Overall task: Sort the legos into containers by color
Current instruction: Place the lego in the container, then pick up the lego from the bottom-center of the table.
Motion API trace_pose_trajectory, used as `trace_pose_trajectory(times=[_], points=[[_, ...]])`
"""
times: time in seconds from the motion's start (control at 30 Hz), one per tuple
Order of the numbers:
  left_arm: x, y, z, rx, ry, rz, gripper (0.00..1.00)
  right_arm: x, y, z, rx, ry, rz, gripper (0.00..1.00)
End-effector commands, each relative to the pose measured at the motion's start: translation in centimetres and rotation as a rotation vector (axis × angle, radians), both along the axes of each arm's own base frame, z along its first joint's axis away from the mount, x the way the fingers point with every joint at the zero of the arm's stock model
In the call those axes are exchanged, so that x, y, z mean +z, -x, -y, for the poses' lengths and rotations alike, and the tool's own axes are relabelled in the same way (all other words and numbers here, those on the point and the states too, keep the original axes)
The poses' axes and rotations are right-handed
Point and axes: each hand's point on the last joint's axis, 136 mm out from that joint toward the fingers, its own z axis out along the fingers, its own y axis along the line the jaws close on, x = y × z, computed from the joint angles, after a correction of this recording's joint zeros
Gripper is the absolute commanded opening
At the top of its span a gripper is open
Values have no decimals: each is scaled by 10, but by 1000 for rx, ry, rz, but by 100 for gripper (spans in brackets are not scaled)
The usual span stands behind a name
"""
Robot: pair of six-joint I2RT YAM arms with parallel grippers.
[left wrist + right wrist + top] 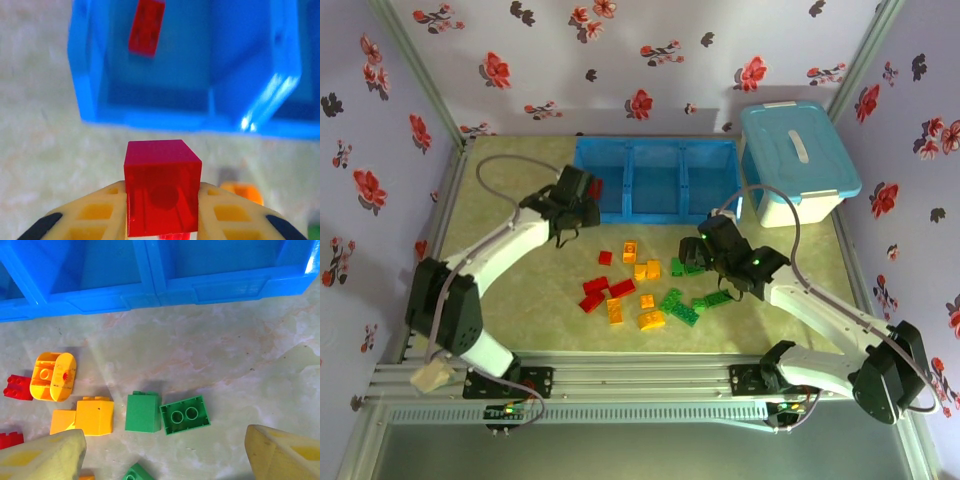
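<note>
My left gripper (pixel 576 203) is shut on a red lego brick (pixel 162 187), just short of the blue tray's (pixel 655 212) left compartment (pixel 155 75). One red brick (pixel 146 27) lies inside that compartment. My right gripper (pixel 704 250) hangs open over two green bricks (pixel 142 412) (pixel 184 415) lying side by side between its yellow fingers (pixel 42 456). Loose red, orange-yellow and green legos (pixel 638 292) are scattered on the table in front of the tray. The middle (pixel 656 178) and right (pixel 710 175) compartments look empty.
A taller light-blue lidded tub (pixel 798 160) with a white handle stands right of the tray. Yellow bricks (pixel 82 416) (pixel 52 376) and a red one (pixel 17 386) lie left of the right gripper. Floral walls close in the table on three sides.
</note>
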Motion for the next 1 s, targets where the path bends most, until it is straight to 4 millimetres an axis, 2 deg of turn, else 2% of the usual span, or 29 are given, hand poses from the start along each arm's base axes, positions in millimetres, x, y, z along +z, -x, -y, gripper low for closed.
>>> trace_pose_trajectory(times=[0.0,0.1,0.23,0.3,0.37,0.4,0.57,0.67,0.73,0.83,0.97], points=[[2,-46,-5,5,-52,28,21,2,4,-8,2,-27,3,83],[-4,-80,-3,16,-60,3,21,3,9,-12,13,-33,7,83],[-6,-105,3,10,-62,-8,22,3,14,-14,20,-18,10,83],[0,-110,7,-1,-53,-10,34,4,14,-14,22,-12,10,83],[14,-107,11,-14,-32,8,52,4,14,-14,24,-5,10,83],[22,-105,12,-18,-25,25,56,4,14,-14,26,0,9,83],[68,-74,7,-37,16,118,62,6,10,-23,46,21,7,84],[79,-46,-5,-31,35,143,62,6,9,-31,73,41,2,84],[81,-25,-15,-23,54,164,63,7,9,-40,105,55,4,84],[79,8,-33,8,92,192,65,7,14,-65,208,74,3,85],[50,52,-54,43,112,159,65,-6,21,-94,316,140,-50,85]])
